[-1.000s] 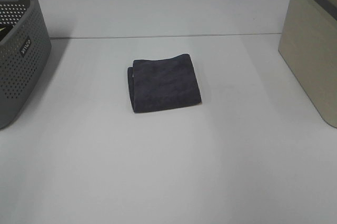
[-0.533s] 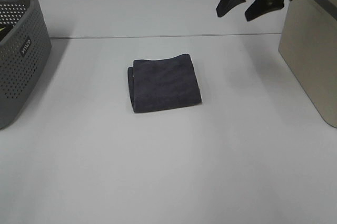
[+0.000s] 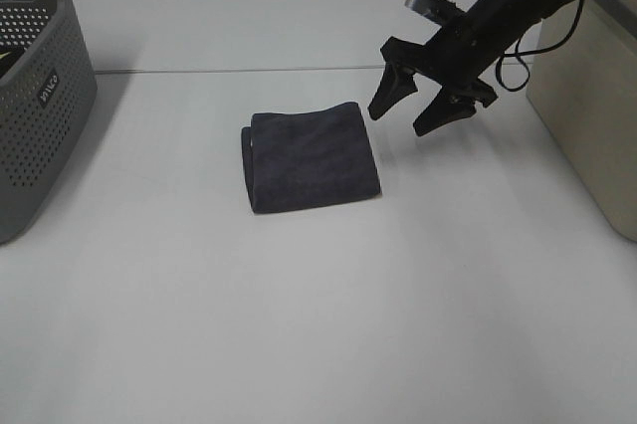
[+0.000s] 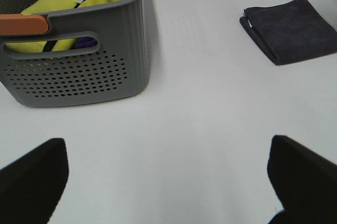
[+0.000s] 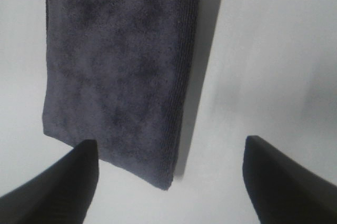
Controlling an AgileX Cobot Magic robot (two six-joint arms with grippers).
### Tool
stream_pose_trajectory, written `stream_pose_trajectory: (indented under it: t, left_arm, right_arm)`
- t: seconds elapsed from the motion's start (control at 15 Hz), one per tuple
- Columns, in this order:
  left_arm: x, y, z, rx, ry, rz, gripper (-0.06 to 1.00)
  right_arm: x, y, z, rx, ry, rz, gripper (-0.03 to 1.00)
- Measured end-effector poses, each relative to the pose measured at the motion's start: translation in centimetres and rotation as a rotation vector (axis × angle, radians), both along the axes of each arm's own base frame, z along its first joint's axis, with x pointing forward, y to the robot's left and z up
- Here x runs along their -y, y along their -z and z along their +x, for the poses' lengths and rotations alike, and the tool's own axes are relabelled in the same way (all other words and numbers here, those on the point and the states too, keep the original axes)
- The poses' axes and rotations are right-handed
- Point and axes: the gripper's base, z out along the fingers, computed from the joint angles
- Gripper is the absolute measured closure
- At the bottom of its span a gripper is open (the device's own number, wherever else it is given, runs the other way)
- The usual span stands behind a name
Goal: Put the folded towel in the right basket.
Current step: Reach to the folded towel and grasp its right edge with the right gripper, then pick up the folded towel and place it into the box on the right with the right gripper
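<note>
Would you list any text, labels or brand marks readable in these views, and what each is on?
White brand mark on the grey basket, on its side: letters too blurred to read reliably.
No text shows on the folded towel or the beige basket.

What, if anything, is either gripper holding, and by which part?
Nothing is held. The right gripper hangs open near the folded towel, not closed on it; the left gripper is open and empty.

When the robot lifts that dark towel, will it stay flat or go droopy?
Probably droopy: the towel is soft cloth folded in layers, so unheld corners should sag and the fold may open. It looks thin, so likely light. Its fuzzy surface probably won't slip from the jaws.
</note>
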Motion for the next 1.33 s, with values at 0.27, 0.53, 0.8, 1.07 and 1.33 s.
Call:
stream_pose_trajectory:
  t: [0.27,0.53,0.8,1.07,1.33]
  left_arm:
    - [0.0,0.0,0.0,0.0,0.0,0.0,-0.03]
    - [0.0,0.0,0.0,0.0,0.0,0.0,-0.03]
    - [0.0,0.0,0.0,0.0,0.0,0.0,-0.03]
    - [0.0,0.0,0.0,0.0,0.0,0.0,-0.03]
    - [0.0,0.0,0.0,0.0,0.0,0.0,-0.03]
  right_arm:
    - [-0.4,3.9,1.0,-0.052,-0.009,0.02,0.25]
    - [-2.5,5.5,0.7,-0.071,-0.039,0.082,0.26]
    - [-4.7,6.5,0.1,-0.059,-0.069,0.069,0.64]
    - [-5.1,6.6,0.0,-0.051,-0.079,0.059,0.92]
    - [-5.0,2.0,0.1,0.033,-0.102,0.052,0.92]
